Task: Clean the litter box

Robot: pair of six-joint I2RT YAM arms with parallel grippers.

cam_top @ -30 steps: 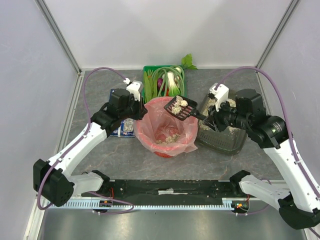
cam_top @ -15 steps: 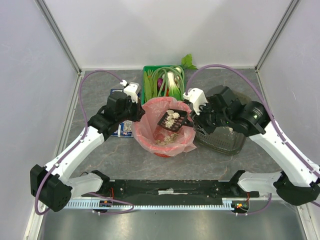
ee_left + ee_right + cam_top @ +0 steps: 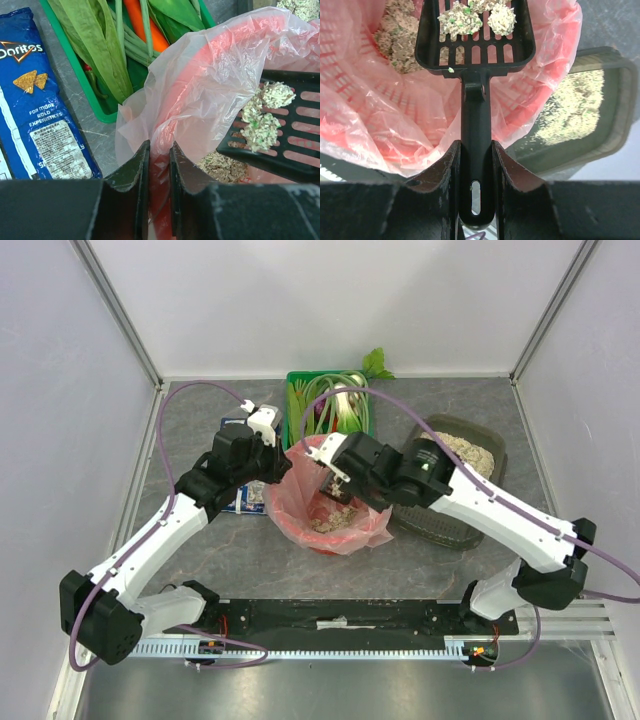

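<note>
Gripping the scoop handle [image 3: 476, 107] in my closed right hand [image 3: 476, 146] over the bin [image 3: 326, 545], left hand [image 3: 160, 152] pinching its bag [image 3: 200, 85], I judge the litter box [image 3: 497, 443], toward the surface's [image 3: 250, 560] right edge, rigid, best taken by its rim.

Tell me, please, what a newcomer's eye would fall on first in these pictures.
The red bin lined with a pink bag at the centre of the table draws the eye. A black slotted scoop carrying pale litter clumps is poised over it, gripped by the right claw. The left claw pinches the bag's rim on the left, and the litter box sits just right of the bin.
</note>
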